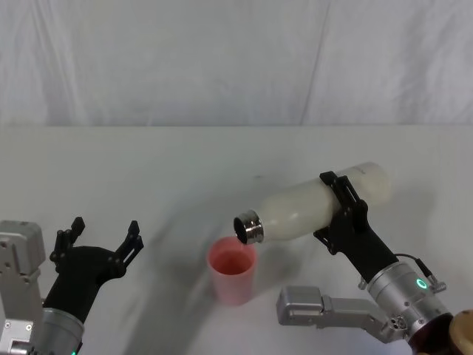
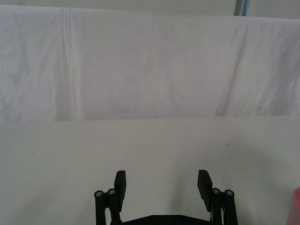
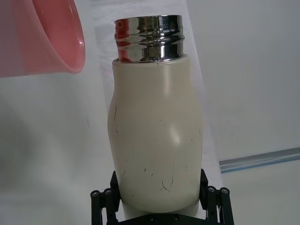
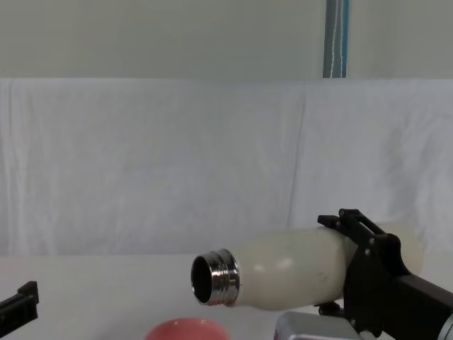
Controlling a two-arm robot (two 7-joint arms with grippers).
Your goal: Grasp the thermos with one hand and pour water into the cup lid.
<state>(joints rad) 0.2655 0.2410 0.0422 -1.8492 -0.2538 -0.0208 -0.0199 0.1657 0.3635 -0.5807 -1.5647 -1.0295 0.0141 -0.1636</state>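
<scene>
A white cloth-covered table is backed by a white drape. The thermos is clamped by the right gripper and tipped nearly level, neck over the cup lid; no stream is seen, so pouring is judged unfinished. The left gripper is parked, spread wide

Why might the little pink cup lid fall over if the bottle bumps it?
The cup lid looks like thin, light plastic, so a nudge would probably slide or tip it. It stands free on the table, nothing holding it. The thermos, tilted in the right gripper, has its steel neck just above the rim, so a bump seems possible.
</scene>
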